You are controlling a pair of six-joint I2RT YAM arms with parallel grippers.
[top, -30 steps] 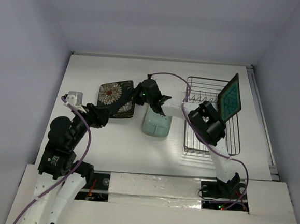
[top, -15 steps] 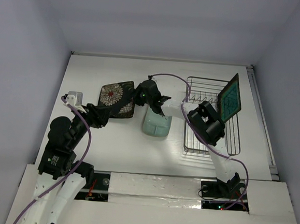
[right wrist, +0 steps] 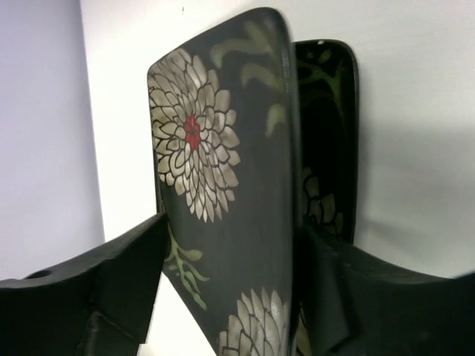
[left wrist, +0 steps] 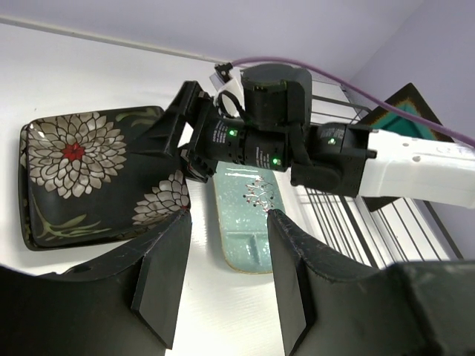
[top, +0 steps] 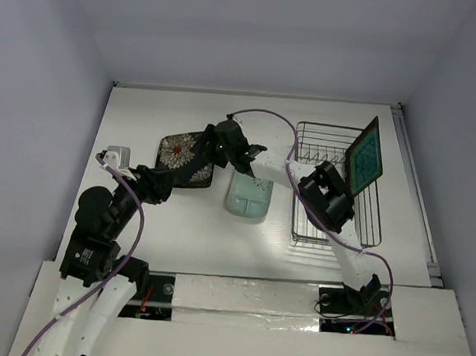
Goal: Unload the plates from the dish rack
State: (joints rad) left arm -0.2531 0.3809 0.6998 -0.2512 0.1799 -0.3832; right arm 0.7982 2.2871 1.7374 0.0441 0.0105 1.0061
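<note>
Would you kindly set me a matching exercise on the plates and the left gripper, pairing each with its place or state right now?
Things:
1. top flowered plate
2. mint-green plate
3. teal-centred plate
4. left gripper

Places or states:
A. standing on edge in the dish rack
B. open, with nothing between its fingers
C. lying alone on the table, nearest the dish rack
D. between the open fingers of the right gripper, over a second plate like it

Pairs: 1-D, 2-C, 3-A, 4-B.

Right pincer (right wrist: 231, 231) spread, perhaps freeing plate (right wrist: 194, 141).
</note>
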